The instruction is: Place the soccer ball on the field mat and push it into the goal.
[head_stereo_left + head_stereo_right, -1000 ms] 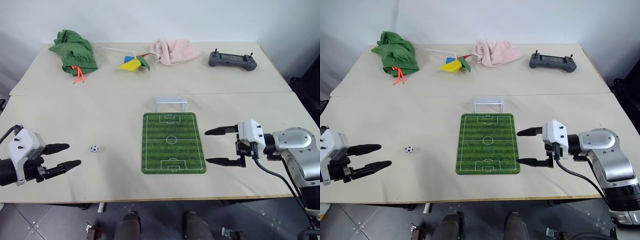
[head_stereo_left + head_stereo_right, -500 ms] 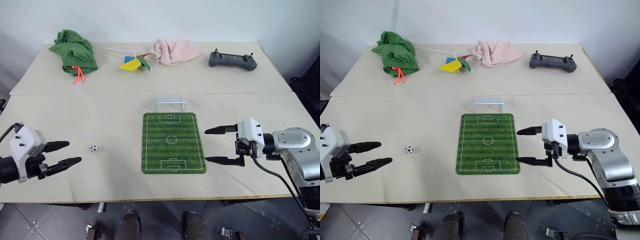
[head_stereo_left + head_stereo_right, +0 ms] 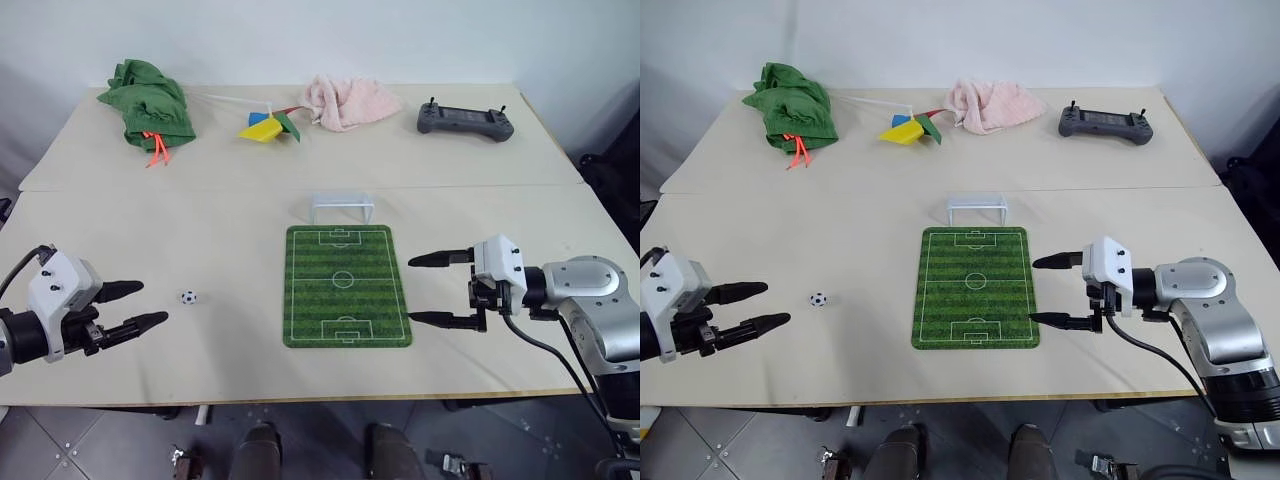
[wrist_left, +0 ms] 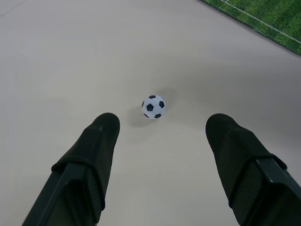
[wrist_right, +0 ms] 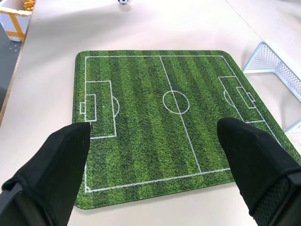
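The tiny black-and-white soccer ball (image 3: 188, 297) rests on the bare tabletop, well left of the field mat (image 3: 346, 285). My left gripper (image 3: 152, 303) hovers open just left of the ball; in its wrist view the ball (image 4: 153, 106) lies a little beyond the gap between the two fingers, untouched. The green striped mat lies flat at the table's centre, with the small whitish goal (image 3: 341, 207) standing just off its far short edge. My right gripper (image 3: 410, 289) stands open at the mat's right edge, its fingers spread beside the mat (image 5: 155, 122) and pointing left.
Along the far side of the table lie a green cloth (image 3: 145, 100), coloured paper pieces (image 3: 268, 127), a pink cloth (image 3: 350, 100) and a black controller (image 3: 465, 122). The table's front edge (image 3: 300, 400) runs close below both grippers.
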`<move>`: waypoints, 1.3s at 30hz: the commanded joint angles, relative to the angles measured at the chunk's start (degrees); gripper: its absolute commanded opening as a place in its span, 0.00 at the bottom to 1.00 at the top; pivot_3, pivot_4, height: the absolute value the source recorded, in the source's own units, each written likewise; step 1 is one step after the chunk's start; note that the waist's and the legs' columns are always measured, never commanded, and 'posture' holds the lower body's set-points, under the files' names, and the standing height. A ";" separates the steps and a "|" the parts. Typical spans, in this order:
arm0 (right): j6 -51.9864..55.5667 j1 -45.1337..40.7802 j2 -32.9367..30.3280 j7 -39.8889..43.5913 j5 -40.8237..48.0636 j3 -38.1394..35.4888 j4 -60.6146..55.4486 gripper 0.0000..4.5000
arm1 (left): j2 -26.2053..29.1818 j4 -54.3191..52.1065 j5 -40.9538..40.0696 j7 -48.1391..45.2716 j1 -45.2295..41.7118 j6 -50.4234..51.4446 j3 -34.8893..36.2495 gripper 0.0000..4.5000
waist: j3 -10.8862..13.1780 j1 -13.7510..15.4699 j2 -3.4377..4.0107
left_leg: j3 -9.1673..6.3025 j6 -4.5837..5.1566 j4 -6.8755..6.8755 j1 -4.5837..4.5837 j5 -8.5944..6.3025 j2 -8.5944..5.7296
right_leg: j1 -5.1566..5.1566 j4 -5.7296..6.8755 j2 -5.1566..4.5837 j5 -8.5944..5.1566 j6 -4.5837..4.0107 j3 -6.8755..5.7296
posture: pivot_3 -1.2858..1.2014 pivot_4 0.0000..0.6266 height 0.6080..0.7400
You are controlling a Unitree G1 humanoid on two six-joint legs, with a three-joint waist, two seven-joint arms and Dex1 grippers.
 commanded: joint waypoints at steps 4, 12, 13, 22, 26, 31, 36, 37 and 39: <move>-0.68 -0.09 0.67 -1.08 0.51 -1.66 -1.70 1.00 | -3.54 3.25 1.57 2.87 -2.83 -1.65 -5.49 0.73 | 0.00 0.00 0.00 | 0.00 0.00 0.01 0.00 0.00 0.00 | 0.00 0.03 0.00 0.00 0.01 0.00 | 0.52 0.24 1.00; 0.38 0.89 0.78 -2.40 0.98 -1.98 -3.71 1.00 | -7.79 10.51 4.94 4.89 -9.27 -6.20 -13.55 0.73 | 0.00 0.06 -0.01 | 0.00 0.00 0.08 -0.01 0.01 0.00 | 0.00 0.15 0.00 0.01 0.02 0.00 | 0.52 0.24 1.00; 0.56 1.04 0.69 -2.55 1.08 -2.16 -3.95 1.00 | -7.81 11.56 5.31 4.93 -9.84 -6.77 -13.88 0.73 | 0.00 0.03 0.00 | 0.00 0.00 0.08 0.00 0.01 0.00 | 0.00 0.22 0.00 0.01 0.02 0.00 | 0.52 0.24 1.00; 1.62 2.46 0.48 -3.94 1.49 -3.31 -5.43 1.00 | -8.20 15.56 6.22 4.70 -11.80 -8.94 -14.69 0.73 | 0.00 0.12 0.00 | 0.00 0.00 0.07 0.01 0.01 0.00 | 0.00 0.31 0.00 0.01 0.02 0.00 | 0.52 0.24 1.00; 2.14 2.76 0.73 -4.46 1.70 -3.71 -6.20 1.00 | -8.38 17.67 6.79 4.47 -13.41 -9.67 -15.89 0.73 | 0.00 0.10 0.00 | 0.00 0.00 0.07 0.01 0.01 0.00 | 0.00 0.32 0.00 0.01 0.02 0.00 | 0.52 0.24 1.00; 2.63 3.21 0.93 -5.01 1.78 -4.06 -6.87 1.00 | -9.05 20.85 7.78 4.59 -16.23 -10.98 -18.23 0.73 | -0.01 0.15 0.00 | 0.00 0.00 0.07 0.01 0.01 0.00 | 0.00 0.34 0.00 0.01 0.03 0.00 | 0.52 0.24 1.00; 2.74 3.63 1.04 -5.64 1.77 -4.25 -7.36 1.00 | -9.86 21.24 7.93 4.50 -17.93 -10.97 -19.92 0.73 | -0.01 0.16 0.00 | 0.00 0.00 0.08 0.01 0.01 0.00 | 0.01 0.37 0.00 0.02 0.04 0.00 | 0.52 0.24 1.00; 2.71 3.74 1.03 -5.78 1.71 -4.27 -7.42 1.00 | -9.97 21.18 7.92 4.47 -18.14 -10.93 -20.09 0.73 | -0.01 0.16 0.00 | 0.00 0.00 0.08 0.01 0.01 0.00 | 0.01 0.38 0.00 0.02 0.04 0.00 | 0.52 0.24 1.00; 2.65 3.95 0.95 -5.85 1.69 -4.30 -7.51 1.00 | -10.06 21.15 7.95 4.46 -18.48 -10.81 -20.33 0.73 | -0.01 0.16 0.00 | 0.00 0.00 0.08 0.01 0.01 0.00 | 0.01 0.38 0.00 0.02 0.04 0.00 | 0.52 0.24 1.00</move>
